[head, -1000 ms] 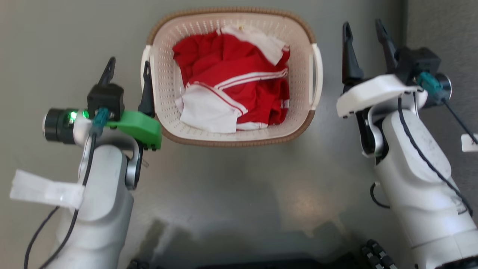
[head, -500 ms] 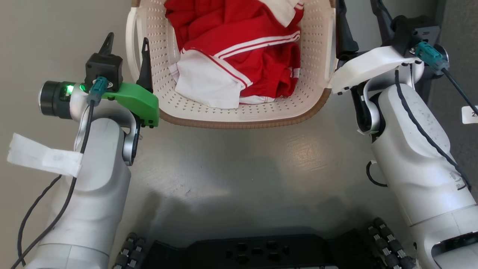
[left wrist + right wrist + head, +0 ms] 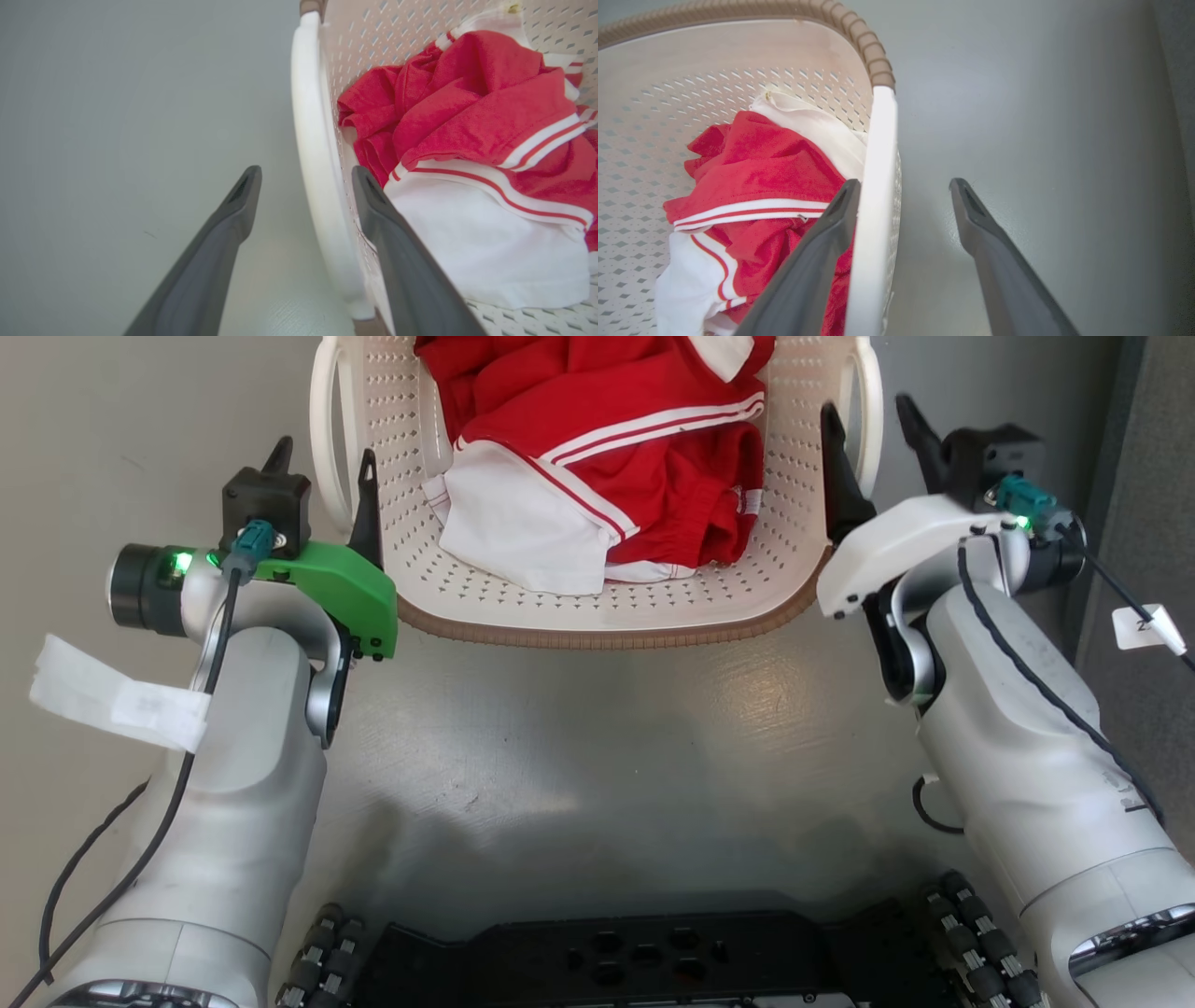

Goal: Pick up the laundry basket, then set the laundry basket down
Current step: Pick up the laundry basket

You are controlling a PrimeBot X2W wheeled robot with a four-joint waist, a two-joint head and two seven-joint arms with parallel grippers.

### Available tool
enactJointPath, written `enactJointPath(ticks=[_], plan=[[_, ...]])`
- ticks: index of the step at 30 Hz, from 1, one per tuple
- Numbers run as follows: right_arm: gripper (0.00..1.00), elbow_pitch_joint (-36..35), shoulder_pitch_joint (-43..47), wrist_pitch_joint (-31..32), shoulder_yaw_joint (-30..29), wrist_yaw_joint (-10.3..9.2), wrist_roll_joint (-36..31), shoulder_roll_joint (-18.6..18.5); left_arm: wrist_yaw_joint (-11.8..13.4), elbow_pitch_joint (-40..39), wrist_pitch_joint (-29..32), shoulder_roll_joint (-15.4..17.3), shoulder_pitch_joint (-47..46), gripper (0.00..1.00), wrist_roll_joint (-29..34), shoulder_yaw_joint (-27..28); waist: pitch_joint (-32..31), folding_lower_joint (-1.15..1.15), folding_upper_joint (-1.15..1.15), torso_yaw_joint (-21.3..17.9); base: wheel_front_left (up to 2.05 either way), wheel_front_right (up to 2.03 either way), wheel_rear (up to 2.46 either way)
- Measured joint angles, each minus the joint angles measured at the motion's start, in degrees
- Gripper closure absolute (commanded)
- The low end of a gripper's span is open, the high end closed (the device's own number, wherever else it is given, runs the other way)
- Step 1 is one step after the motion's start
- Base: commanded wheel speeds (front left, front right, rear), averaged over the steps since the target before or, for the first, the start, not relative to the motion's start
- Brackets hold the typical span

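Observation:
The laundry basket (image 3: 597,633), cream-white and perforated with a brown woven rim, stands on the grey floor at the top middle and holds red and white clothes (image 3: 616,439). My left gripper (image 3: 323,448) is open astride the basket's left white handle (image 3: 310,140), one finger outside and one inside the wall. My right gripper (image 3: 864,403) is open astride the right handle (image 3: 878,163), whose inner side touches the inside finger. The far part of the basket is cut off by the head view's top edge.
My black wheeled base (image 3: 597,961) sits at the bottom of the head view. A darker vertical surface (image 3: 1158,476) runs along the far right, close to my right wrist. Bare grey floor (image 3: 597,756) lies between base and basket.
The head camera has moved, so the basket now looks larger and higher in view. My right gripper has moved from beside the basket to astride its right handle. The left gripper stays at the left handle.

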Motion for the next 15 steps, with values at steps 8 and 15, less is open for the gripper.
enactJointPath(ticks=[8,15], plan=[[0.0,5.66,-1.85,0.08,2.42,-0.48,3.07,-0.02,-1.01,4.52,-0.01,-0.03,-1.9,0.0,-1.59,-1.52,0.43,0.0,0.0,0.19,0.0,0.0,0.0],[0.0,8.1,-4.78,1.02,4.1,-0.51,5.25,-0.05,-1.54,7.68,0.09,-0.19,-3.91,0.0,-3.37,-2.71,0.71,0.0,0.0,0.29,0.0,0.0,0.0]])
